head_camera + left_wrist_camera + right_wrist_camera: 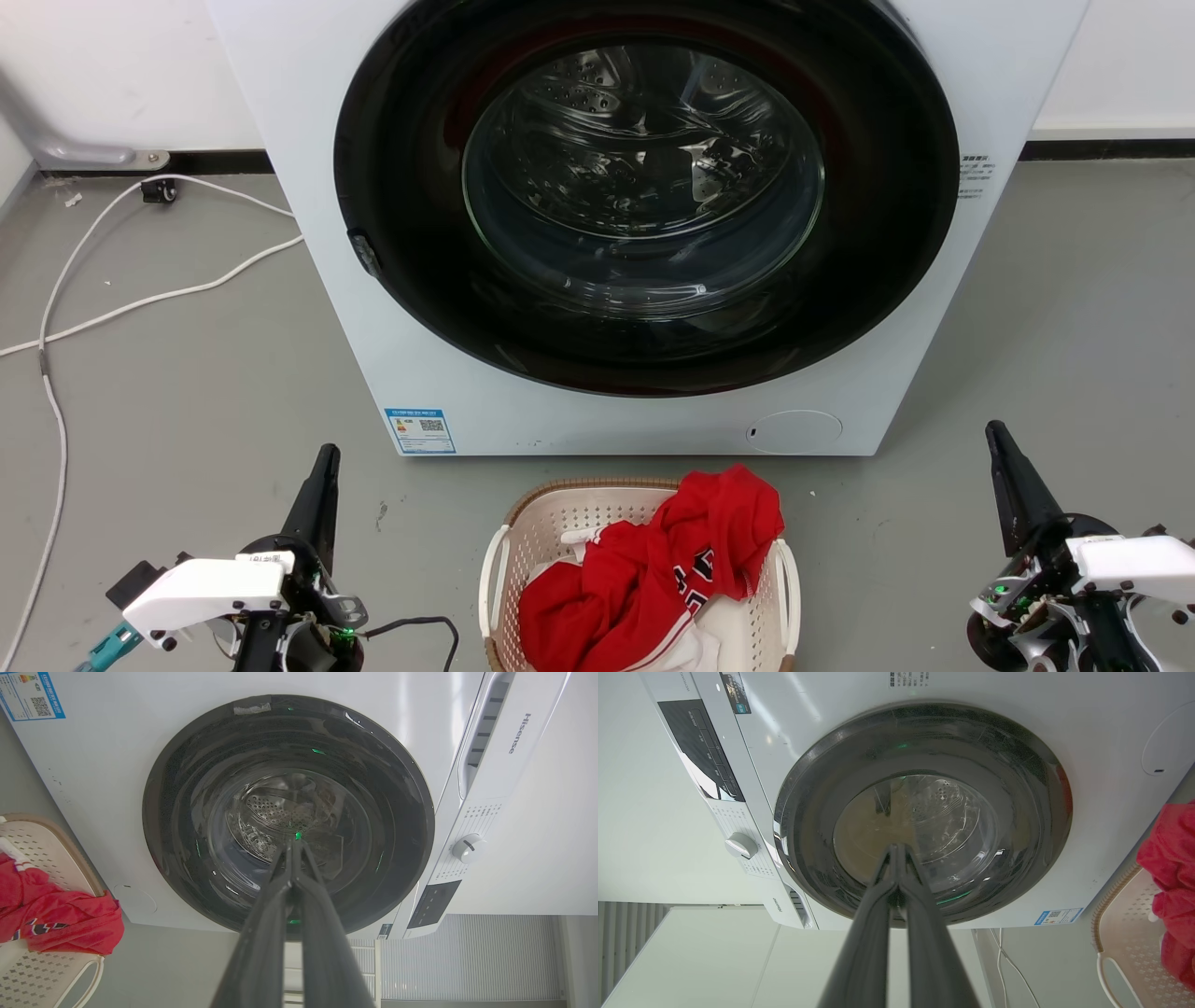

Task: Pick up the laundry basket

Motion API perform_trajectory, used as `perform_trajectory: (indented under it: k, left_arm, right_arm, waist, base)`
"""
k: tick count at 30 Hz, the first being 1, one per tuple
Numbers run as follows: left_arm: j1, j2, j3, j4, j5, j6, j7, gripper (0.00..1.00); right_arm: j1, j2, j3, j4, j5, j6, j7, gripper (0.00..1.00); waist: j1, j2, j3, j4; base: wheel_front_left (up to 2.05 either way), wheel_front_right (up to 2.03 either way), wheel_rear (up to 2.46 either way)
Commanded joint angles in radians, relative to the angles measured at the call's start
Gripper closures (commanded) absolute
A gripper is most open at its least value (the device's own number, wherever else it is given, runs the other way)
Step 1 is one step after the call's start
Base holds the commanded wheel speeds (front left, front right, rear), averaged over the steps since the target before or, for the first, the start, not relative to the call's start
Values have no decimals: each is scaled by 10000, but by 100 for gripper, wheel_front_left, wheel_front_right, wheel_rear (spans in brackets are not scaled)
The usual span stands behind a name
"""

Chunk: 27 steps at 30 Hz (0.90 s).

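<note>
On the grey floor (187,392), just in front of the front-loading washing machine (280,93) and midway between the two arms: the laundry basket (546,527), cream perforated plastic with a brown woven-look rim and a white loop handle on each side. Heaped inside, a crumpled red garment (653,569) with black-and-white trim, possibly a sports jersey, spilling over the rim on the robot's right. Beneath it, a bit of white cloth (738,639). Near end of the basket cut off by the bottom edge of the head view, so the full contents hard to judge. Behind the machine's closed round door (644,177), a steel drum, too full of reflections to tell whether anything lies in it. Low at the left and well apart from the basket, the left tool (325,467), clenched on nothing, fingers pressed together tip to tip. Off to the right, equally apart from the basket, the right tool (1001,446), likewise clenched and empty. Trailing over the floor at far left, a white cable (149,299)
</note>
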<state>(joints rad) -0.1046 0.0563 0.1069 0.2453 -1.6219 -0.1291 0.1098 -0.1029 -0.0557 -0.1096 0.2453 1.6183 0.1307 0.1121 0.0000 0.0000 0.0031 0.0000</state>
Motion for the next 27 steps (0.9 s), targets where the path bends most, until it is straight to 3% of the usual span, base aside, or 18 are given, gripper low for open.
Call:
perform_trajectory:
  k: [1, 27]
  left_arm:
    - [-93, -13, 28, 13, 60, -41, 2, 100]
    - [-96, -28, 58, 13, 89, -41, 28, 100]
  right_arm:
    - [-125, 36, -15, 10, -44, 0, 14, 100]
    - [-128, 48, -30, 10, -67, 0, 24, 100]
  waist:
    - [0, 0, 0, 0]
    - [0, 0, 0, 0]
  base:
    - [0, 0, 0]
    - [0, 0, 0]
